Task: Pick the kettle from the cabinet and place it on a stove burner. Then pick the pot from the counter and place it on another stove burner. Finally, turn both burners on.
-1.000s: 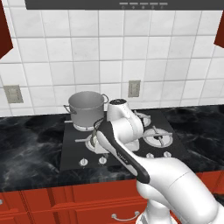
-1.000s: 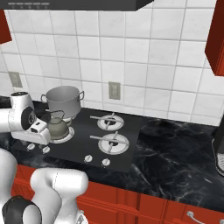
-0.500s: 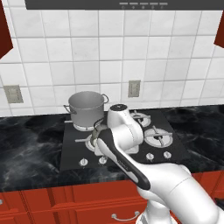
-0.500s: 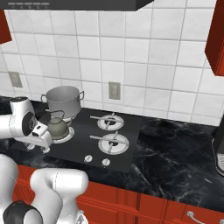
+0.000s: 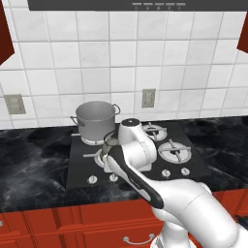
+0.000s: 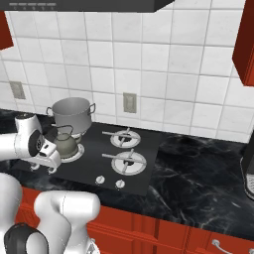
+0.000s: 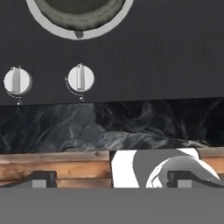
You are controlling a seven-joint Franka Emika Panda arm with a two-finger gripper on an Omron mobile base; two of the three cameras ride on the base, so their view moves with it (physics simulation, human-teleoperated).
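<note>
- Because the gripper point(image 6: 45, 158) hangs with its jaws spread wide and nothing in them, close over the near left of the cooktop point(image 5: 77, 167), you risk clipping the kettle point(image 6: 64, 143) just beyond it and sliding it off its burner.
- You could also turn the wrong knob: in the hand view two white knobs point(image 7: 81, 78) sit side by side and look alike.
- You have the kettle on the near left burner, immediately past the hand.
- You have the pot point(image 5: 96, 119) on the far left burner, behind the kettle and well clear of the fingers.
- You have both knobs below the hand, toward the counter point(image 7: 131, 127) edge.
</note>
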